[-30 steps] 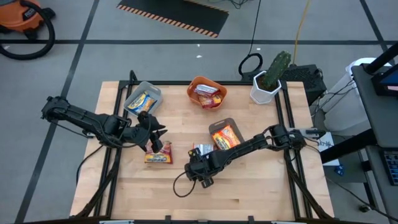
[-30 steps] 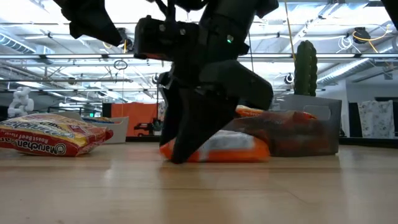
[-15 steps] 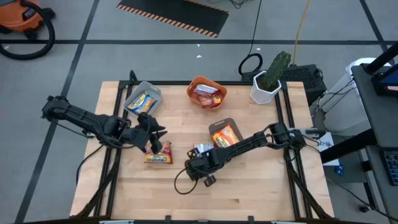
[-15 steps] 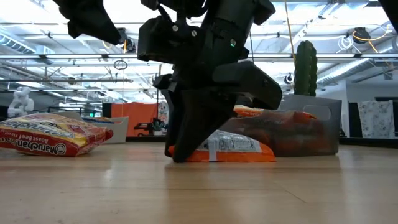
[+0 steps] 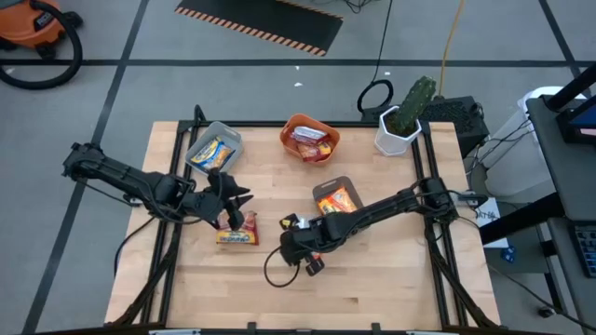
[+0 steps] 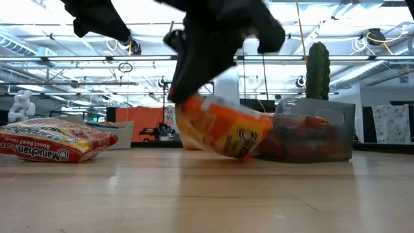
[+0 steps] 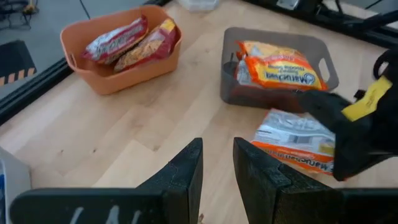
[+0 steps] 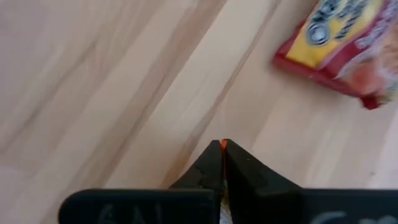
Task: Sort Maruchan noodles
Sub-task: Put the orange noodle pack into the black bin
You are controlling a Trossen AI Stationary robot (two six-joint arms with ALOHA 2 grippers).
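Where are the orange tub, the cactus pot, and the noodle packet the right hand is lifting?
orange tub [image 5: 288,130], high view, on its left rim.
cactus pot [image 5: 391,140], high view, on its white wall.
lifted noodle packet [image 6: 228,132], low view, on its orange face.
right hand [image 5: 287,226], high view, at its tips.

Trays along the far side, loose packs nearer.
One tray [image 5: 212,149] far left, bowl [image 5: 310,138] far middle, third tray [image 5: 337,199] right; a noodle packet [image 5: 237,234] lies left of it.
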